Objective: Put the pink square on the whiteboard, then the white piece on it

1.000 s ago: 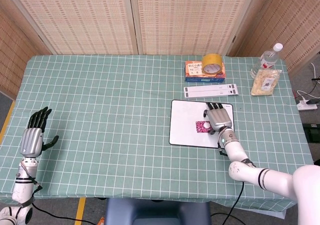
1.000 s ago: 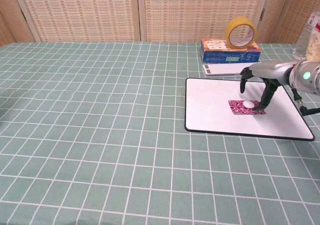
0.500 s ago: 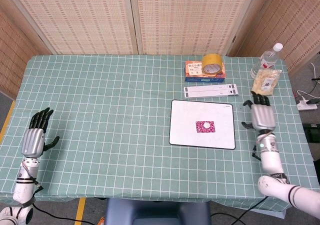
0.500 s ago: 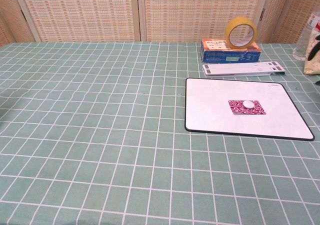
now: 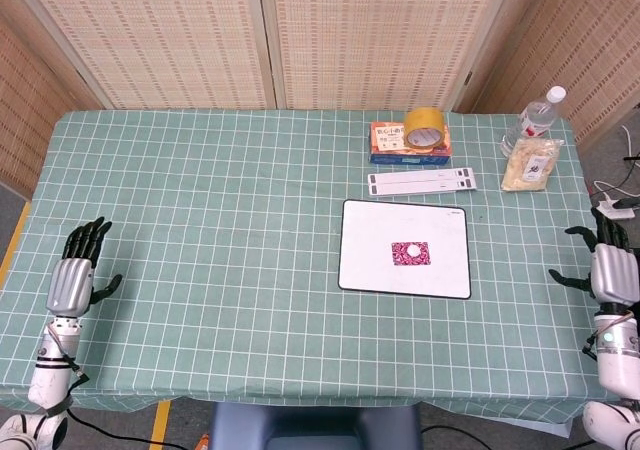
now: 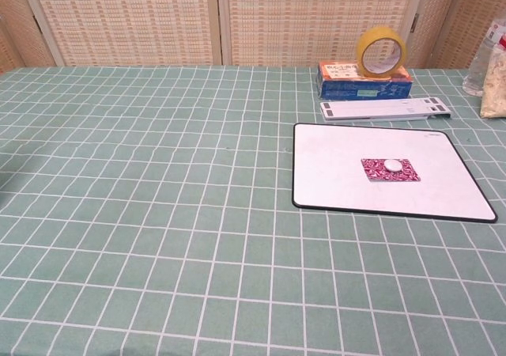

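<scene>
Our right hand [image 5: 610, 268] has pulled well away from the whiteboard [image 5: 370, 270]: a second ago it hung over the pink square [image 5: 409, 253], and now it sits off the table's right edge, fingers spread and holding nothing. It no longer shows in the chest view at all. Our left hand [image 5: 72, 280] has barely moved; it stays at the near left corner of the table [image 5: 200, 220], fingers apart and empty.

The pink square lies flat near the middle of the whiteboard, and the white piece [image 6: 392, 164] rests on top of it, close to the square's centre in the chest view. Neither has shifted since the hand let go.

With the square on the board, the piece on the square and both hands clear, we judge the task done; nothing is left to place.

Far of the board lie a white strip [image 5: 422, 181], and beyond it an orange box [image 5: 385, 142] with a tape roll [image 5: 424, 128] on it. A bottle [image 5: 536, 118] and a bag [image 5: 531, 165] stand at the far right.
</scene>
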Available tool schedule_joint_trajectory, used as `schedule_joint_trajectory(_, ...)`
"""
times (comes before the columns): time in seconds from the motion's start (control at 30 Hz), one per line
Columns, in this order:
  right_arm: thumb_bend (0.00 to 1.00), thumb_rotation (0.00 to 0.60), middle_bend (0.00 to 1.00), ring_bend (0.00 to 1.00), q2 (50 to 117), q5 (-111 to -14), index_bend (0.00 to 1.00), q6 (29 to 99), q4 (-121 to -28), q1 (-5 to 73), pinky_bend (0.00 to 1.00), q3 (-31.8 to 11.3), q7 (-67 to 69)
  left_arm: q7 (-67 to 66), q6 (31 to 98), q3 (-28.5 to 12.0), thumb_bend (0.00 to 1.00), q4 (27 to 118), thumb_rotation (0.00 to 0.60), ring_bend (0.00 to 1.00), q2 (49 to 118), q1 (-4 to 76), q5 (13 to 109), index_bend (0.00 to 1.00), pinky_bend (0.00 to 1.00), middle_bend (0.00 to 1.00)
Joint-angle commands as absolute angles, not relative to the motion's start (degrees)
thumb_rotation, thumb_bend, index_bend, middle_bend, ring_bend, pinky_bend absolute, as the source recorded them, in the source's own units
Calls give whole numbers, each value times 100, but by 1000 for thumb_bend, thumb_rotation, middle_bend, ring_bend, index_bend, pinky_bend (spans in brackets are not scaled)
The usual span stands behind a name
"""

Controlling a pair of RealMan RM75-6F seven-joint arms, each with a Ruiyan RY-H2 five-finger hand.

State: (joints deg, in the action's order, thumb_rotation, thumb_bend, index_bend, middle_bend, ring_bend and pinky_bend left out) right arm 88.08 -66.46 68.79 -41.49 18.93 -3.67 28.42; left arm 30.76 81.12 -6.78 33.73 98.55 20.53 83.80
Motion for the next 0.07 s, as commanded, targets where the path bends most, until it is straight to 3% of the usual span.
schedule_joint_trajectory(0.03, 47, 600, 0, 0, 8883, -6791, 315, 6806, -4026, 1854, 0, -449, 2974, 3051, 8106, -677, 226, 3363, 600, 0, 9865, 2063, 8381, 0, 0, 2)
schedule_joint_trajectory(0.07, 47, 600, 0, 0, 8900, -6845, 315, 6801, -3994, 1846, 0, -462, 2997, 3050, 8094, -678, 226, 3372, 600, 0, 9870, 2072, 8382, 0, 0, 3)
